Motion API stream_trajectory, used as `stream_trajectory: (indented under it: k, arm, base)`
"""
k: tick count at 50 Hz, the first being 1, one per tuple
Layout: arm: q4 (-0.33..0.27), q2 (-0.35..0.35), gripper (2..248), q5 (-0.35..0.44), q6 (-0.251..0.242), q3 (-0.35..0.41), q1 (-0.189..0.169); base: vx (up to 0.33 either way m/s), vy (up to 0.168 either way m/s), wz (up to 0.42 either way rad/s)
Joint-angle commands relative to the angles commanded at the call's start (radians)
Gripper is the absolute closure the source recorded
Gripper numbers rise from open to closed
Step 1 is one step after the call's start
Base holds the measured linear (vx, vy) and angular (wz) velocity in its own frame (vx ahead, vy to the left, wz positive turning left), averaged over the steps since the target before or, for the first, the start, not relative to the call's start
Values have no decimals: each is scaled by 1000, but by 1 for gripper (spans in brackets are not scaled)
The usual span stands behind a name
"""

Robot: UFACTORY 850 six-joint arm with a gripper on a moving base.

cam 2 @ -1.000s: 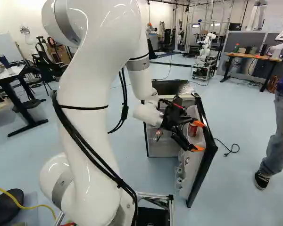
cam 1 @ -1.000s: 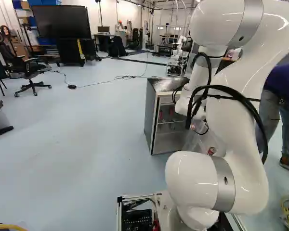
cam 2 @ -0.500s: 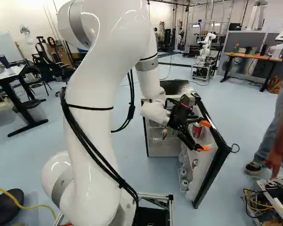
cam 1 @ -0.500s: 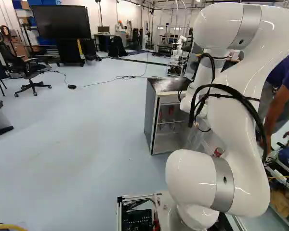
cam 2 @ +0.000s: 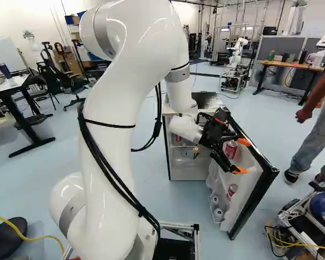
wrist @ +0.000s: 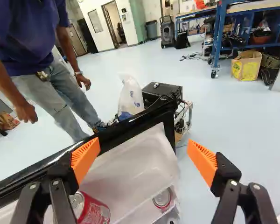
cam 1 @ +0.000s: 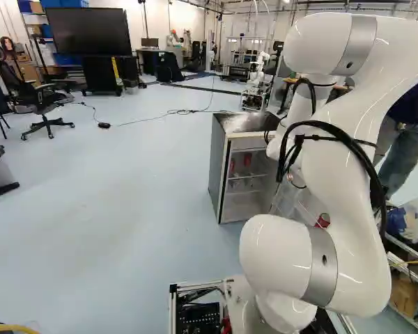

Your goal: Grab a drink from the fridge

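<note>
A red metal drink can with a silver top and pale print (wrist: pixel 95 212) sits in the white-lined, black-edged open door (cam 2: pixel 254 203) at the right of the small grey fridge (cam 1: pixel 219 167), near one finger of the black, orange-padded gripper (cam 2: pixel 243 157), which is released, fingers wide apart. A similar can (cam 2: pixel 232 190) sits lower.

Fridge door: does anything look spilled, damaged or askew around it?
Nothing stands out. The door stands open, which fits fetching a drink; red cans sit in its shelves, and no spill or damage shows.
</note>
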Motion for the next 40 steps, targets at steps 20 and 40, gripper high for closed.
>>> stream_trajectory:
  k: [20,40]
  arm:
    - [0,-2,3,0,0,-3,-2]
    - [0,-2,3,0,0,-3,-2]
  base:
    - [0,0,0]
    - [0,0,0]
